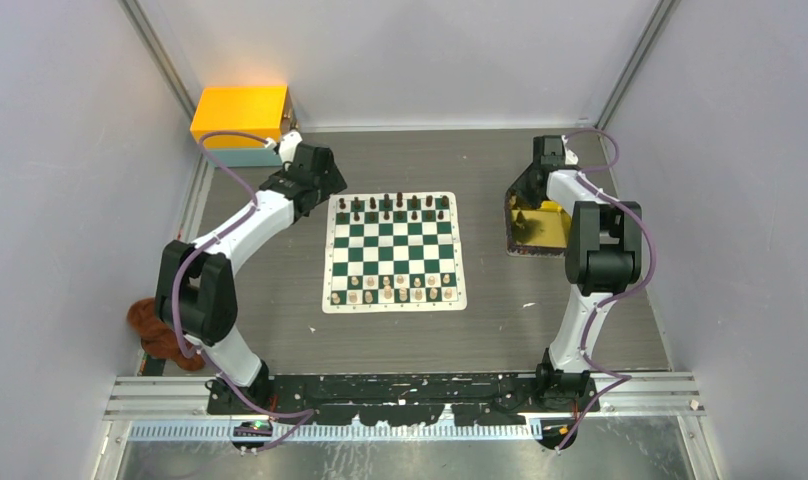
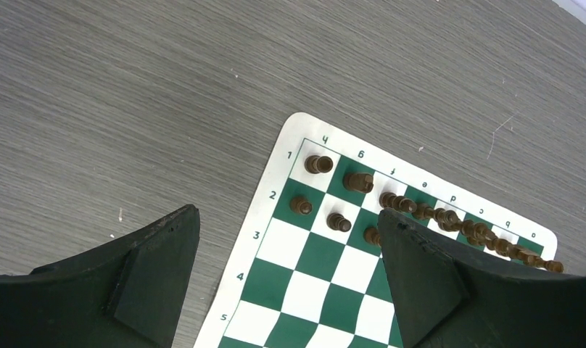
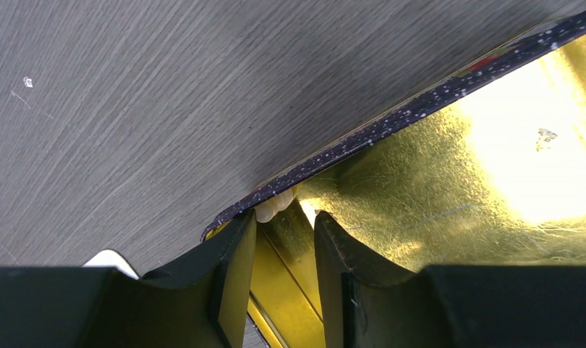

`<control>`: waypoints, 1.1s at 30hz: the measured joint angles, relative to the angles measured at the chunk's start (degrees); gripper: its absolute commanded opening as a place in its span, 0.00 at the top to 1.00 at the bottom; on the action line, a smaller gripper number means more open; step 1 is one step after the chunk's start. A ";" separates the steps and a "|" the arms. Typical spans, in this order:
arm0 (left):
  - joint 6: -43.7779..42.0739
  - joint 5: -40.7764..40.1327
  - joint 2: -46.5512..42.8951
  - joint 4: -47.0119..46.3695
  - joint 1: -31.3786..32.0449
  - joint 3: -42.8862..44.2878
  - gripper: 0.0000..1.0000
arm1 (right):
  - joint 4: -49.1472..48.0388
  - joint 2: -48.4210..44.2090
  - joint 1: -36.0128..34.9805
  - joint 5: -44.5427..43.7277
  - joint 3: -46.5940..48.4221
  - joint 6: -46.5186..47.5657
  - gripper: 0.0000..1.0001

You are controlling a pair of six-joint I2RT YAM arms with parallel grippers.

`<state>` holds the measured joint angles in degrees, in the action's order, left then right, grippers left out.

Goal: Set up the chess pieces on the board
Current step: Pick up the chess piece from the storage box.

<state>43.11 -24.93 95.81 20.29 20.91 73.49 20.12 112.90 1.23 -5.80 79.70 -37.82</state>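
1. Here, the right hand [image 3: 285,217] is down in a corner of the gold tray [image 3: 450,167]. Its jaws are part-open with a narrow gap. One pale chess piece [image 3: 274,205] sits at the mouth of that gap, against one fingertip and the tray's dark rim [image 3: 421,109]. I judge it not yet gripped; whether a pad touches it I cannot tell.
2. Risk at the fingertips: the piece is off-centre in the gap and tucked into the corner. Closing could pinch only its end and flick it away, or a finger could ride up onto it.
3. Risk just ahead: the rim stands right in front of the fingertips. Pushing further forward would likely shove or tilt the tray, and a slanted lift could snag the piece under the rim.
4. Room: the open way is back and up from the hand, over the tray's gold floor. Beyond the rim lies the grey worktop [image 3: 130,109].
5. The board [image 1: 395,250] lies well apart from this hand, off to its side. Dark chess pieces [image 1: 395,205] fill its far rows and pale chess pieces [image 1: 390,292] its near rows. They stand close together, so a low approach could knock over neighbours.
6. The left hand [image 2: 288,212] is wide open and holds nothing. It hovers at the board's far corner by the dark pieces, well apart from the right hand, so I expect no clash between the arms here.
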 measured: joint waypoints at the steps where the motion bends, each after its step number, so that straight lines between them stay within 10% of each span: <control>1: -0.04 0.00 0.09 -0.02 0.00 0.00 0.08 | -0.11 0.00 0.00 0.20 -0.07 0.00 0.59; 33: -1.60 -0.02 3.28 -1.68 0.48 0.46 0.08 | -3.50 2.54 -0.11 0.31 0.57 0.98 0.73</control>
<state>41.52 -24.95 99.09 18.61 21.39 73.95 16.62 115.44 1.13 -5.50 80.27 -36.84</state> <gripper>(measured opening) 0.924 0.292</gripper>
